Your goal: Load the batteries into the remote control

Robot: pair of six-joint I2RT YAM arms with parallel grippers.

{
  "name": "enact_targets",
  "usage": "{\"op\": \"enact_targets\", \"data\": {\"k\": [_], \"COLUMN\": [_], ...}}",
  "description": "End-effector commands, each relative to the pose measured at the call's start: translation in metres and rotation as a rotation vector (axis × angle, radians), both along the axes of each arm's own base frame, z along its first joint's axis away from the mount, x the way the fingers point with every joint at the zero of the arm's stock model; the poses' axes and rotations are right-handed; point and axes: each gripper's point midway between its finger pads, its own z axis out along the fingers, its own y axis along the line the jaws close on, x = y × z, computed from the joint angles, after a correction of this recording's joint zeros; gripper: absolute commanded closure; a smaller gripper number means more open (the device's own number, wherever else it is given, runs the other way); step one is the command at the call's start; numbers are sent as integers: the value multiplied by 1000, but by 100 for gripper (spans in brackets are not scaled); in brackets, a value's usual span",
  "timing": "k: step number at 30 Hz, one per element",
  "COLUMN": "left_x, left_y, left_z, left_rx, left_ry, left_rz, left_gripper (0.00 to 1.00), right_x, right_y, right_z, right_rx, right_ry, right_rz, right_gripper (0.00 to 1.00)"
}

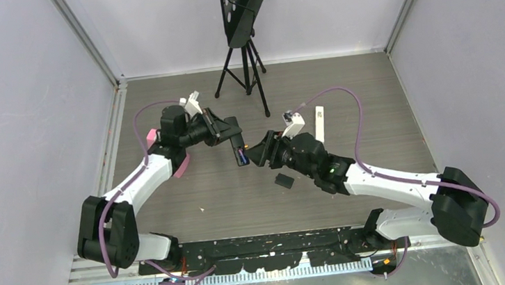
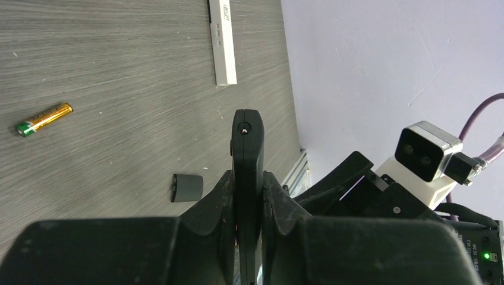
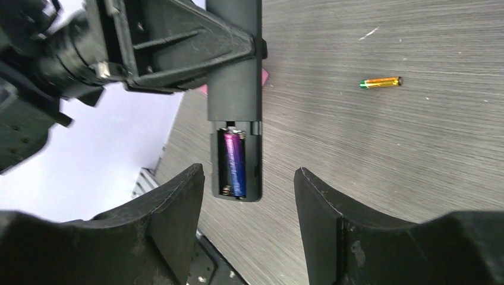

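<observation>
My left gripper (image 2: 247,178) is shut on a black remote control (image 2: 247,142), gripping it by its broad faces above the table. The remote's open battery compartment faces my right gripper (image 3: 249,175), and a purple battery (image 3: 233,161) lies in one slot. The right gripper stands open just short of the remote's end, with nothing between its fingers (image 3: 178,202). An orange-yellow battery (image 2: 44,119) lies loose on the table, also seen as the orange-yellow battery (image 3: 381,82) beyond the remote. From above, the remote control (image 1: 238,151) hangs between the left gripper (image 1: 230,138) and the right gripper (image 1: 259,153).
The dark battery cover (image 1: 283,180) lies on the table near the right arm, and the left wrist view shows the battery cover (image 2: 187,187) too. A white box (image 1: 320,122) lies at the back right. A black tripod (image 1: 242,66) stands at the back centre. Grey walls close in both sides.
</observation>
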Motion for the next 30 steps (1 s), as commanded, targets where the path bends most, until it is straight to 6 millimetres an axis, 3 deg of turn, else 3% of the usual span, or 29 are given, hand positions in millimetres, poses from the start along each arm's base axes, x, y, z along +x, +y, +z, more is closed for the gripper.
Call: {"op": "enact_targets", "data": {"k": [1, 9, 14, 20, 30], "left_x": [-3, -6, -3, -2, 0], "left_y": [-5, -6, -1, 4, 8], "left_z": [29, 30, 18, -7, -65], "left_rx": [5, 24, 73, 145, 358], "left_ry": [-107, -124, -99, -18, 137], "left_rz": [-73, -104, -79, -42, 69], "left_gripper": [100, 100, 100, 100, 100], "right_x": [4, 8, 10, 11, 9], "right_y": [3, 22, 22, 30, 49], "right_z": [-1, 1, 9, -13, -63], "right_rx": [-126, -141, -125, -188, -283], "right_ry": [-70, -94, -119, -91, -31], "right_rz": [55, 113, 103, 146, 220], "right_gripper": [39, 42, 47, 60, 58]}}
